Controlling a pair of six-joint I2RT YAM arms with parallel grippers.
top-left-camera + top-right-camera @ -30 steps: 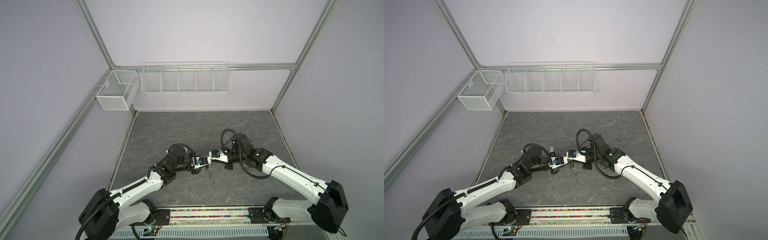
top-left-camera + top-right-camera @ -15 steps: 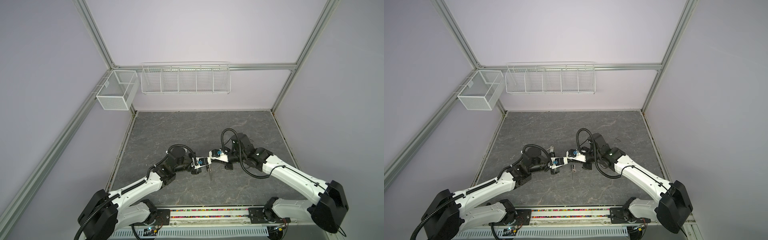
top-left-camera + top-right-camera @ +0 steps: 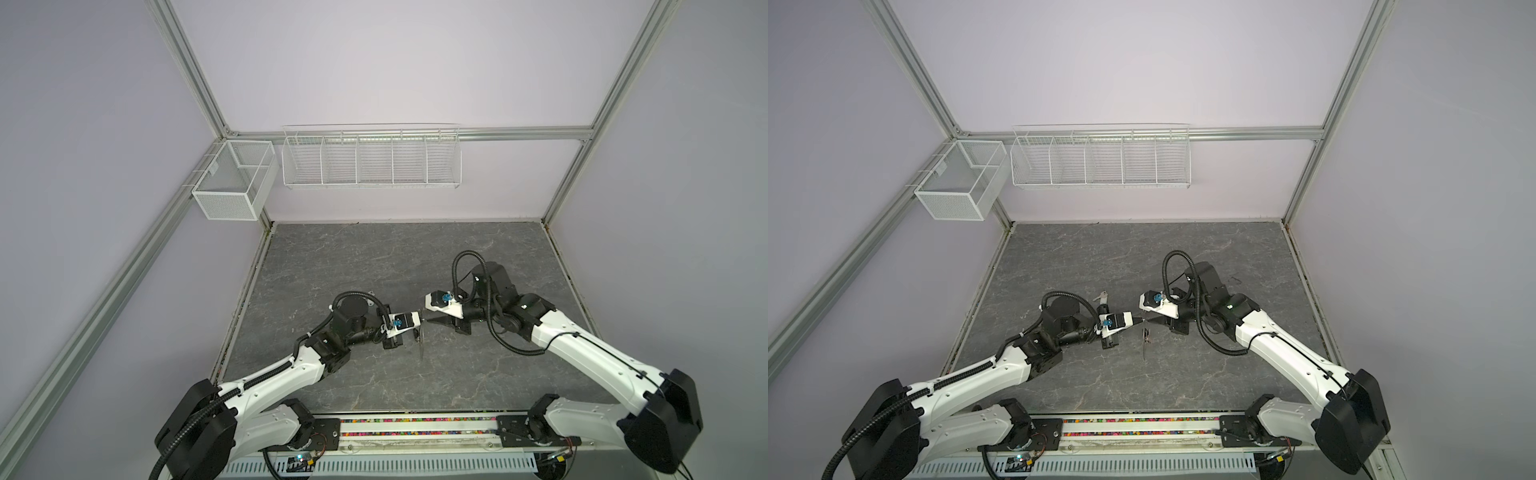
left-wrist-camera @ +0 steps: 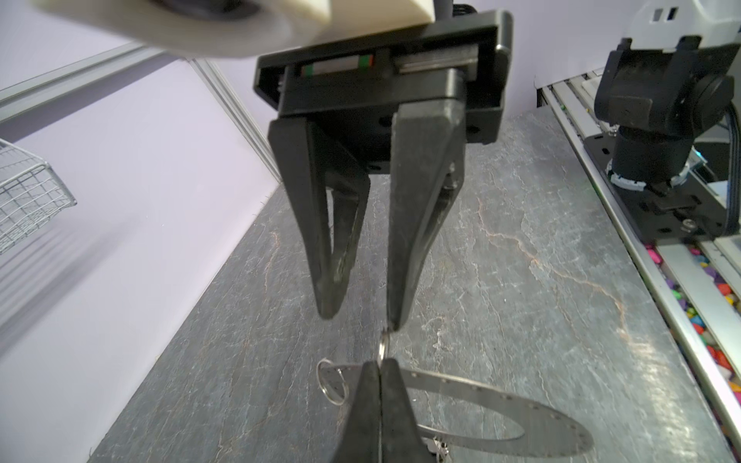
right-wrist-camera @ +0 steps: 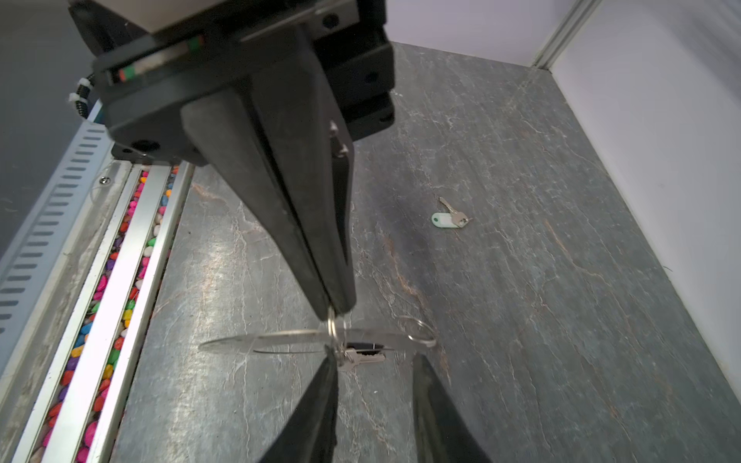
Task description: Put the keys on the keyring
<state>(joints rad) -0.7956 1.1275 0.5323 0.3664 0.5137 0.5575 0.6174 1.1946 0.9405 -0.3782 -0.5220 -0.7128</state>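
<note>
Left wrist view showed the left gripper (image 4: 379,366) pressed together on the keyring (image 4: 501,405), the right gripper (image 4: 361,320) spread. Right wrist view showed the black-tagged key (image 5: 363,356) hanging from it. In a top view the white-tagged key (image 3: 1100,297) lay a little left of the middle, probably next to fetch and thread.

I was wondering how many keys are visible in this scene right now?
2. The white-tagged key lies alone on the table; the other key hangs at the keyring, which is held off the table. The arms might hide more.
</note>
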